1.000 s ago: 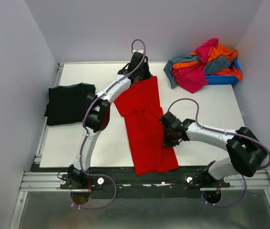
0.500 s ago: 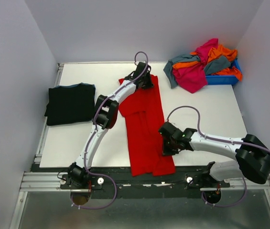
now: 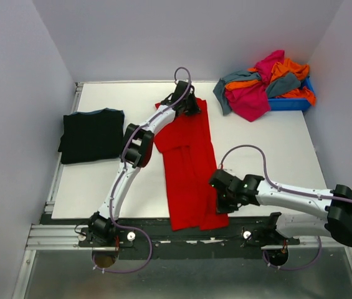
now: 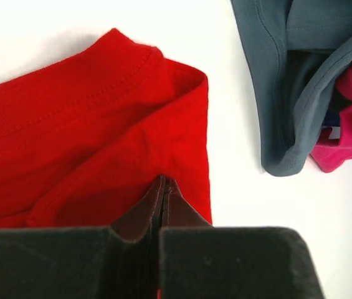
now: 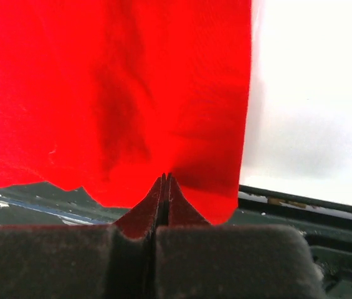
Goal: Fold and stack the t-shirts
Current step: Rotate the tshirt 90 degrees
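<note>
**Both grippers closed on the red shirt**

Top view: the red shirt (image 3: 188, 162) lies in a long strip down the middle of the table (image 3: 269, 149), folded lengthwise, running from the far middle to the near edge, where its hem hangs a little over the dark rail. The left gripper (image 3: 187, 104) sits at the shirt's far end, its arm stretched across the cloth's left side. The right gripper (image 3: 224, 202) sits at the shirt's near right corner, its arm lying low along the near edge. A black shirt (image 3: 91, 135) with blue trim lies folded at the left side of the table, well apart from the red one. At the far right corner a pile (image 3: 266, 84) of magenta, orange and grey-teal shirts spills over a blue bin (image 3: 294, 103).

Left wrist view: the left gripper (image 4: 165, 184) has its jaws pressed together, pinching a fold of the red shirt (image 4: 101, 137) close to its right edge. A grey-teal shirt (image 4: 294, 93) lies to the right on the white table (image 4: 235, 87), near but apart, with a magenta shirt (image 4: 350, 140) tucked against it.

Right wrist view: the right gripper (image 5: 165, 180) is closed tight, its tips nipping the ragged near edge of the red shirt (image 5: 119, 93). The table (image 5: 313, 112) shows to the right.
</note>
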